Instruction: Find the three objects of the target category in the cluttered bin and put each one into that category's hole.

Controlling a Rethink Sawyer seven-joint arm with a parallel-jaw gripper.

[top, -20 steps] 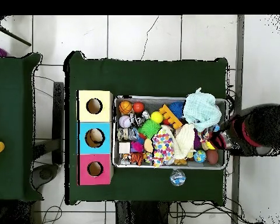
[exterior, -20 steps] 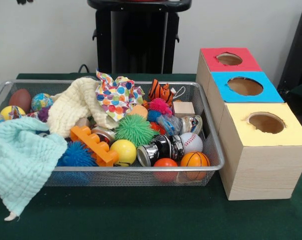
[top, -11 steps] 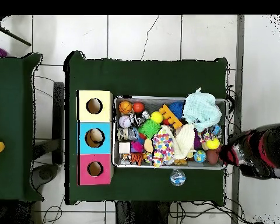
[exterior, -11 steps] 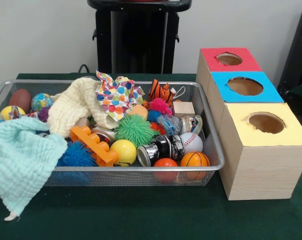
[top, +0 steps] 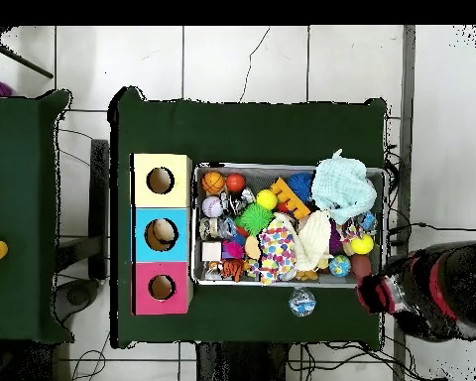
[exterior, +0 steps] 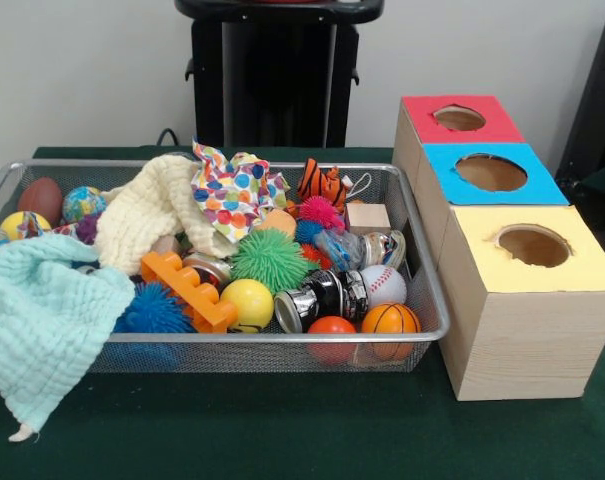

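Observation:
A wire mesh bin (exterior: 282, 338) holds mixed clutter. Along its front lie a basketball (exterior: 390, 320), a baseball (exterior: 383, 284), an orange ball (exterior: 332, 327) and a yellow ball (exterior: 247, 303), with a green spiky ball (exterior: 270, 258) and a silver can (exterior: 322, 296) close behind. Further back are a wooden cube (exterior: 368, 217) and a tiger toy (exterior: 322, 183). Beside the bin stand a yellow box (exterior: 532, 290), a blue box (exterior: 492, 190) and a red box (exterior: 422, 112), each with a round hole. The gripper (top: 371, 295) shows only in the overhead view, off the bin's lower right corner.
A mint cloth (exterior: 42, 320) hangs over the bin's front rim. A cream cloth (exterior: 147, 210) and a polka-dot cloth (exterior: 232, 190) cover other items. A small bluish ball (top: 301, 303) lies on the table outside the bin (top: 292, 166).
In the overhead view the arm has swung from the bin's right end down toward the picture's bottom, clear of the bin. The bin's contents have not moved.

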